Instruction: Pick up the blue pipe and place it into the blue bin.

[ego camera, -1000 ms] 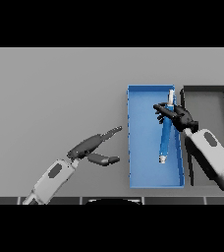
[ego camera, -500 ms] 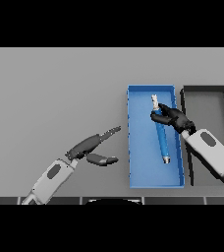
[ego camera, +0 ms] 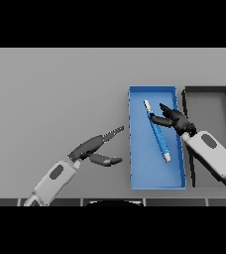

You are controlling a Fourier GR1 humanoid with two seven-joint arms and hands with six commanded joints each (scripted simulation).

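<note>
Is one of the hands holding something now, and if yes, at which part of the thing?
The right hand is at the blue pipe, fingers at its upper half, inside the blue bin. Whether they clamp it cannot be told. The left hand holds nothing.

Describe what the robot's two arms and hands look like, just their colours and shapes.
Both arms have rounded white and light grey forearm shells, each with a small dark oval marking on top. The left hand and right hand are dark charcoal, with slim fingers and a thumb. No cables or sleeves show.
</note>
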